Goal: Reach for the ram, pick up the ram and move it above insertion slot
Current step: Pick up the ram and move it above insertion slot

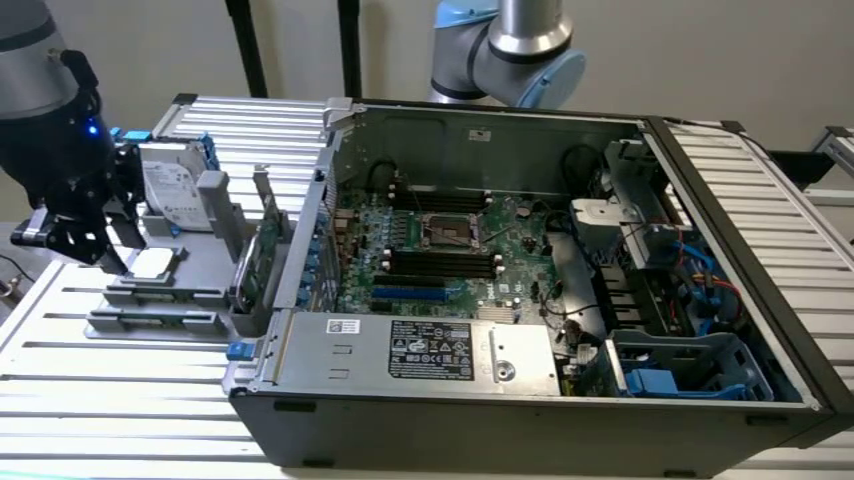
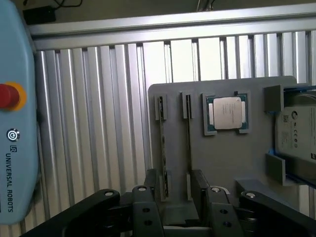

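End effector (image 2: 177, 200) was open, fingers (image 2: 148, 202) spread, nothing held. It hung over the near end of the grey fixture plate (image 2: 222, 163) on the ribbed counter (image 2: 98, 123).

Ram (image 2: 162, 148) stood on edge in its holder, running straight out ahead of the end effector. Its near end sat inside the finger gap but close against one finger, not centred. A second thin strip (image 2: 188, 148) ran parallel just beside it, also inside the gap. CPU (image 2: 227, 112) and hard drive (image 2: 298, 131) lay beyond that strip. No contact with the ram that I could see; height above it unclear. PC case (image 1: 534, 400) was well apart.

Risks, my read:
- Both strips in the gap: closing could clamp the pair or the wrong one.
- Off-centre: the near finger would touch first and push the ram sideways in its holder.
- End grip on a thin board: it could pivot or bind on lift.
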Controlling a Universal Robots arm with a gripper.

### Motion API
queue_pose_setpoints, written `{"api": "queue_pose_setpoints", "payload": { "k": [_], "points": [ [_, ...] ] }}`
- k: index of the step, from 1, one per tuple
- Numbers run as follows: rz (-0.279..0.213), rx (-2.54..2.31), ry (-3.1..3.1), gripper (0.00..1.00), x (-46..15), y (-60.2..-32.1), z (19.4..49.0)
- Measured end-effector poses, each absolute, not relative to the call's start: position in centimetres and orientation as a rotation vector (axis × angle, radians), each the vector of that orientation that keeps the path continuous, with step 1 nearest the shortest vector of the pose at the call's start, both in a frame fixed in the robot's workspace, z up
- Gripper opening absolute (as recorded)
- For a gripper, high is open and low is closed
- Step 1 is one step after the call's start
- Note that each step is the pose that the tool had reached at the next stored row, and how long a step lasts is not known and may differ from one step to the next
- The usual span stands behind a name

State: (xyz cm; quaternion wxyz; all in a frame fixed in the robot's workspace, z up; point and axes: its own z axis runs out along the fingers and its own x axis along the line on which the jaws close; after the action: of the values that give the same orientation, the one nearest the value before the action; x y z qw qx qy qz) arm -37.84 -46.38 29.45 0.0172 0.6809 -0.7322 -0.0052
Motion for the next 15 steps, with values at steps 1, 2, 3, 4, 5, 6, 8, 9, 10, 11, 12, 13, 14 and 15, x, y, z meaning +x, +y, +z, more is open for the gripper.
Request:
{"api": "queue_pose_setpoints", "payload": {
  "k": [1, 2, 3, 4, 5, 6, 8, 9, 10, 11, 12, 13, 14, 15],
  "points": [
    [-0.016, 2.12, -2.272, 0.42, -37.8, -46.5, 29.3],
    [-0.016, 2.123, -2.269, 0.42, -37.8, -46.5, 29.1],
    [-0.016, 2.127, -2.265, 0.42, -37.8, -46.6, 28.9],
    [-0.016, 2.131, -2.262, 0.42, -37.8, -46.7, 28.7],
    [-0.016, 2.134, -2.259, 0.42, -37.8, -46.8, 28.5],
    [-0.016, 2.137, -2.255, 0.42, -37.8, -46.8, 28.3],
    [-0.015, 2.143, -2.25, 0.42, -37.8, -46.9, 28.0],
    [-0.015, 2.145, -2.247, 0.42, -37.8, -46.9, 27.8],
    [-0.015, 2.148, -2.245, 0.42, -37.9, -46.9, 27.6],
    [-0.015, 2.151, -2.242, 0.42, -37.8, -46.9, 27.4],
    [-0.015, 2.154, -2.24, 0.42, -37.8, -46.9, 27.3],
    [-0.015, 2.157, -2.237, 0.42, -37.8, -46.9, 27.1],
    [-0.015, 2.16, -2.234, 0.42, -37.8, -46.9, 26.9],
    [-0.015, 2.163, -2.231, 0.42, -37.8, -46.9, 26.7]
  ]
}}
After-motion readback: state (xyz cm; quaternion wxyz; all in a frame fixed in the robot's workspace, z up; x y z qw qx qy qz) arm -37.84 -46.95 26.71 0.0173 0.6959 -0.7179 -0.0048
